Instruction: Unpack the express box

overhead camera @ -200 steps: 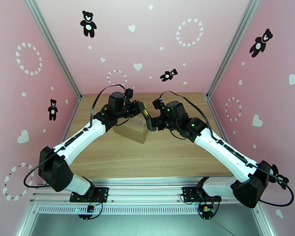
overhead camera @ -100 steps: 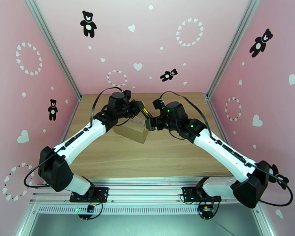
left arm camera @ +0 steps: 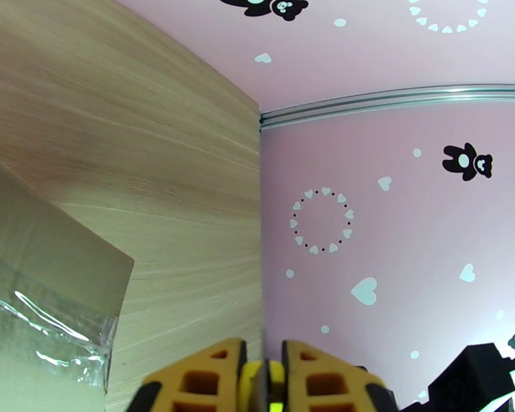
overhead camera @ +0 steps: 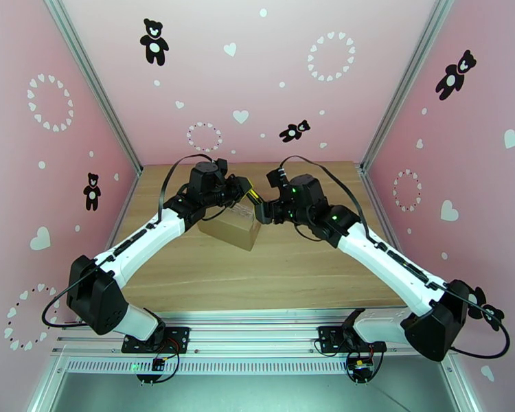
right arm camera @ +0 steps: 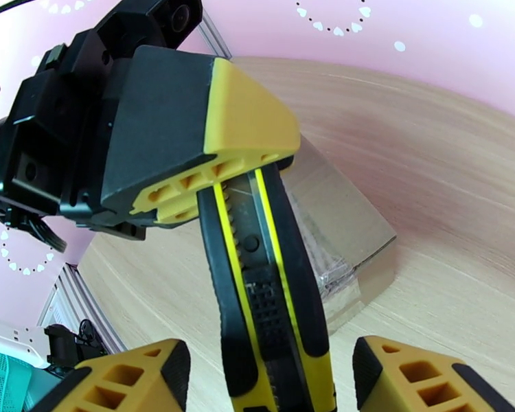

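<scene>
Express box (overhead camera: 229, 231), a small brown cardboard carton with clear shiny tape along its top seam, lies flat on the pale wooden worktop (overhead camera: 278, 276). In the top view it sits just to the 9 o'clock side of the worktop's middle, with one corner pointing toward 5 o'clock. My left end effector (left arm camera: 264, 382) is pressed together on one end of a yellow-and-black utility knife (right arm camera: 264, 290), pinching it. It holds the knife in the air above the carton's 1 o'clock corner, apart from the tape. My right end effector (right arm camera: 271, 379) comes in from 3 o'clock. Its fingers are spread to either side of the knife's ribbed handle, with a gap showing on both sides, so it grips nothing.
</scene>
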Robot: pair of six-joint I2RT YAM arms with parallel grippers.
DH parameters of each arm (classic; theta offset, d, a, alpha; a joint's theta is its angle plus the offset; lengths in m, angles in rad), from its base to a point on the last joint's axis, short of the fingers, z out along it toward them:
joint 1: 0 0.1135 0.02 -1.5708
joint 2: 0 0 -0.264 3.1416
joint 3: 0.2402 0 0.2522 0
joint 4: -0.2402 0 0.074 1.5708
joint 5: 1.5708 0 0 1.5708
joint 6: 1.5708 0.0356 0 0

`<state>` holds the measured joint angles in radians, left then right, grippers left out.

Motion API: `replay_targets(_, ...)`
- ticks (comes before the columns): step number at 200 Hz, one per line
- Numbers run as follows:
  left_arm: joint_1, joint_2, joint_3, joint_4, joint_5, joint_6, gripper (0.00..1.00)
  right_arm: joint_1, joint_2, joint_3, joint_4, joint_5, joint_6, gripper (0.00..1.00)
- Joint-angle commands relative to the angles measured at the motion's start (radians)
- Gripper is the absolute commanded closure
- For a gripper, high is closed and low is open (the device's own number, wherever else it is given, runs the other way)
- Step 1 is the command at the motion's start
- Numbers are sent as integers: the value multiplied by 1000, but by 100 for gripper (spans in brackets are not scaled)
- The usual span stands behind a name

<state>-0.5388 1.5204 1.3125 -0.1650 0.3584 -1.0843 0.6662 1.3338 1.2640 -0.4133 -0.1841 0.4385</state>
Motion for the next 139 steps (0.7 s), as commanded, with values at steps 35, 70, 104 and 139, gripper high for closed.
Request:
replay_targets(35, -16, -14, 35, 30, 8, -16, 100, -2, 34, 52, 1, 35, -21, 32)
replay_targets(70, -20, -10, 42, 32, 11, -19, 100, -2, 36, 53, -2, 51, -27, 35)
replay_targets(104, -22, -10, 44, 34, 11, -22, 100, -2, 42, 52, -1, 60, -29, 41)
replay_targets(139, -22, -10, 41, 41, 18, -26, 100, -2, 46, 54, -2, 64, -32, 42)
